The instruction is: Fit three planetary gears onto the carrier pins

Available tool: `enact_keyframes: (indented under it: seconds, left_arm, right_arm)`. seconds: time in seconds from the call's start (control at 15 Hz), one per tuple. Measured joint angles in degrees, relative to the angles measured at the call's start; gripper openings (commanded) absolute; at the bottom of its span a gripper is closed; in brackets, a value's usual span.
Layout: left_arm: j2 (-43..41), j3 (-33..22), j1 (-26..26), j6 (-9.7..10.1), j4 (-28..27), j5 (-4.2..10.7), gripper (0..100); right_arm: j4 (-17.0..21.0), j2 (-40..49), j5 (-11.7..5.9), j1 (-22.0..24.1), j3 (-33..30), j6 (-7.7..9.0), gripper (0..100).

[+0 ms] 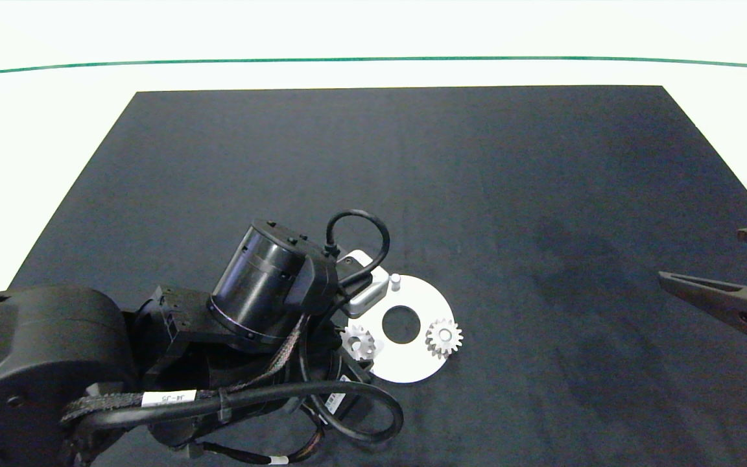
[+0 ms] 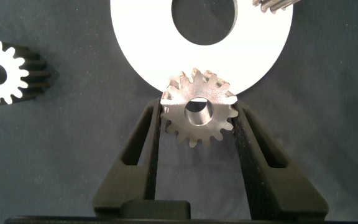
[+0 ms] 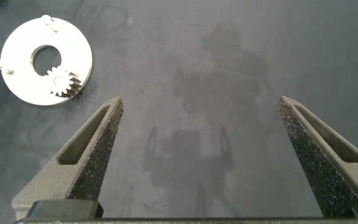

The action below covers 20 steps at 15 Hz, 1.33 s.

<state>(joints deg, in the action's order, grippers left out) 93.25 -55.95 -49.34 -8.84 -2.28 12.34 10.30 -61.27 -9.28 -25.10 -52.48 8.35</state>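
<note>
The left pincer [image 2: 199, 115] grips one planetary gear [image 2: 199, 107] at the white disc's [image 1: 422, 310] 9 o'clock edge. A second gear [image 1: 443, 337] sits at 4 o'clock. The right pincer [image 3: 201, 155] hangs open, well apart.

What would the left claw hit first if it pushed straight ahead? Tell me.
The left claw, shut on a gear, points at the white disc; it would probably meet the disc's edge first, though height is unclear.

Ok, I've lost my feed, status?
Left gripper shut on gear at disc rim. One gear seated, third on mat. Right gripper open, parked.
</note>
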Motion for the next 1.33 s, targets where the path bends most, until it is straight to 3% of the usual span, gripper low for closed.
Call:
enact_keyframes:
  seconds: [0.2, 1.13, 1.33]
  left_arm:
    - [0.35, -0.18, 0.41, -2.01, 0.02, 0.34, 22]
    - [1.21, -1.23, 0.22, -2.82, -0.20, 1.19, 22]
    - [1.55, -1.21, 0.05, -2.88, -0.13, 2.29, 22]
  right_arm:
    - [0.00, -0.02, 0.00, 0.00, 0.02, 0.00, 100]
    - [0.00, 0.02, 0.00, -0.01, 0.02, 0.02, 100]
    - [0.02, 0.16, 0.00, -0.01, 0.02, 0.02, 100]
